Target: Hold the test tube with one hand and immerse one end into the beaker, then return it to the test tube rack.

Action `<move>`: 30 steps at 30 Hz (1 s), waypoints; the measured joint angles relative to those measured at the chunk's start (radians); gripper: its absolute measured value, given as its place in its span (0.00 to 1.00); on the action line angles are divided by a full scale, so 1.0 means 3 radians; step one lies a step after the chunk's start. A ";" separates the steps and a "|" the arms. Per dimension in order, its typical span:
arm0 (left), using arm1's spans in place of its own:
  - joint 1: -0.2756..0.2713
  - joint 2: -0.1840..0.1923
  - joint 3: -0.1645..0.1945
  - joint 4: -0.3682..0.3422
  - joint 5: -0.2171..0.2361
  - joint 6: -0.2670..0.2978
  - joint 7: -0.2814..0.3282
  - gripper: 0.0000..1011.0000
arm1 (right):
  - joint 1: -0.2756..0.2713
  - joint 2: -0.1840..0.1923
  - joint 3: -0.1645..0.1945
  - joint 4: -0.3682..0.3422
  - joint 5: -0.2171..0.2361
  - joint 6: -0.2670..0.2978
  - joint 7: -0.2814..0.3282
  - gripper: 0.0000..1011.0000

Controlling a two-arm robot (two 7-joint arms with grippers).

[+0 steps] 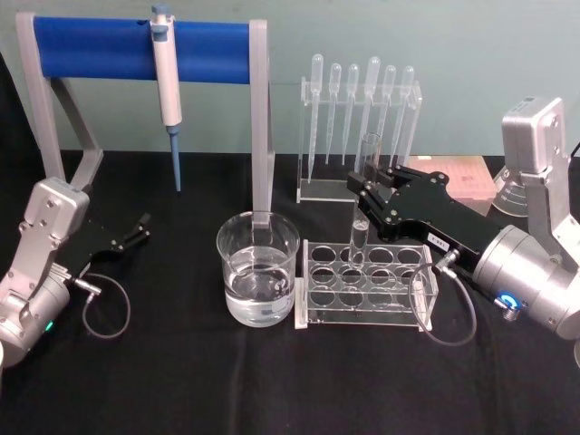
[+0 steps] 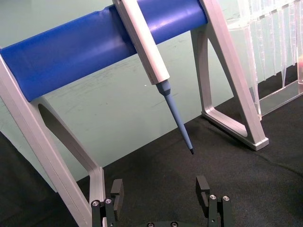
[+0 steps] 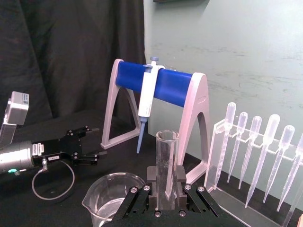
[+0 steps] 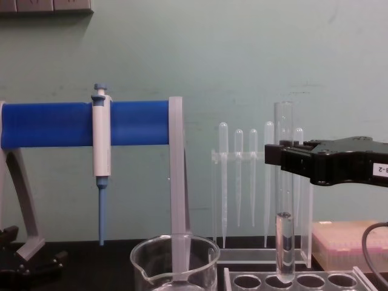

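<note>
The test tube stands upright, and my right gripper is shut on it a little above its middle. In the chest view the test tube reaches down to a back hole of the clear tube rack, with the right gripper around it. The right wrist view shows the test tube clamped between the fingers. The beaker, part full of water, stands just left of the rack; the beaker is near. My left gripper rests open at the far left.
A blue-barred stand with a white-and-blue pipettor rises behind the beaker. A clear holder with several plastic pipettes stands behind the rack. A pink box lies at the back right. Black cloth covers the table.
</note>
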 joint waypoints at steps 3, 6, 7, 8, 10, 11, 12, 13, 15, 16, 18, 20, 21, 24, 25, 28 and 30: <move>0.0000 0.0000 0.0000 0.0000 0.0000 0.0000 0.0000 0.99 | 0.0000 0.0000 0.0000 0.0000 0.0000 0.0000 0.0000 0.22; 0.0000 0.0000 0.0000 0.0000 0.0000 0.0000 0.0000 0.99 | 0.0000 0.0000 0.0000 0.0000 0.0000 0.0000 0.0000 0.22; 0.0000 0.0000 0.0000 0.0000 0.0000 0.0000 0.0000 0.99 | 0.0000 0.0000 0.0000 0.0000 0.0000 0.0000 0.0000 0.22; 0.0000 0.0000 0.0000 0.0000 0.0000 0.0000 0.0000 0.99 | 0.0000 0.0000 0.0000 0.0000 0.0000 0.0000 0.0000 0.22; 0.0000 0.0000 0.0000 0.0000 0.0000 0.0000 0.0000 0.99 | 0.0000 0.0000 0.0000 0.0000 0.0000 0.0000 0.0000 0.22; 0.0000 0.0000 0.0000 0.0000 0.0000 0.0000 0.0000 0.99 | 0.0000 0.0000 0.0000 0.0000 0.0000 0.0000 0.0000 0.22; 0.0000 0.0000 0.0000 0.0000 0.0000 0.0000 0.0000 0.99 | 0.0000 0.0000 0.0000 0.0000 0.0000 0.0000 0.0000 0.22; 0.0000 0.0000 0.0000 0.0000 0.0000 0.0000 0.0000 0.99 | 0.0000 0.0000 0.0000 0.0000 0.0000 0.0000 0.0000 0.22; 0.0000 0.0000 0.0000 0.0000 0.0000 0.0000 0.0000 0.99 | 0.0000 0.0000 0.0000 0.0000 0.0000 0.0000 0.0000 0.22; 0.0000 0.0000 0.0000 0.0000 0.0000 0.0000 0.0000 0.99 | 0.0000 0.0000 0.0000 0.0000 0.0000 0.0000 0.0000 0.22; 0.0000 0.0000 0.0000 0.0000 0.0000 0.0000 0.0000 0.99 | 0.0000 0.0000 0.0000 0.0000 0.0000 0.0000 0.0000 0.22; 0.0000 0.0000 0.0000 0.0000 0.0000 0.0000 0.0000 0.99 | 0.0000 0.0000 0.0000 0.0000 0.0000 0.0000 0.0000 0.22; 0.0000 0.0000 0.0000 0.0000 0.0000 0.0000 0.0000 0.99 | 0.0000 0.0000 0.0000 0.0000 0.0000 0.0000 0.0000 0.22; 0.0000 0.0000 0.0000 0.0000 0.0000 0.0000 0.0000 0.99 | 0.0021 -0.0012 -0.0006 -0.0025 -0.0007 0.0009 -0.0006 0.22; 0.0000 0.0000 0.0000 0.0000 0.0000 0.0000 0.0000 0.99 | 0.0030 -0.0019 -0.0009 -0.0035 -0.0010 0.0011 -0.0009 0.22; 0.0000 0.0000 0.0000 0.0000 0.0000 0.0000 0.0000 0.99 | 0.0078 -0.0053 -0.0033 -0.0052 -0.0014 0.0026 -0.0014 0.22; 0.0000 0.0000 0.0000 0.0000 0.0000 0.0000 0.0000 0.99 | 0.0146 -0.0096 -0.0068 -0.0054 -0.0013 0.0050 -0.0010 0.22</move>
